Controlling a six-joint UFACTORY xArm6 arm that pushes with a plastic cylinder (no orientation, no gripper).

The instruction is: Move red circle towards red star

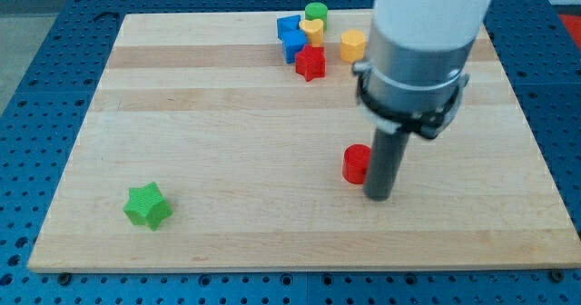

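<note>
The red circle (356,163) lies on the wooden board right of centre. The red star (310,63) lies near the view's top, in a cluster of blocks. My tip (379,197) rests on the board just right of and slightly below the red circle, touching or nearly touching its right side. The rod and the arm's white body rise above it and hide part of the board behind.
By the red star are a blue block (291,38), a yellow heart-like block (313,28), a green round block (316,13) and a yellow hexagon (353,45). A green star (147,205) lies at the lower left. The board's edge (300,267) runs along the bottom.
</note>
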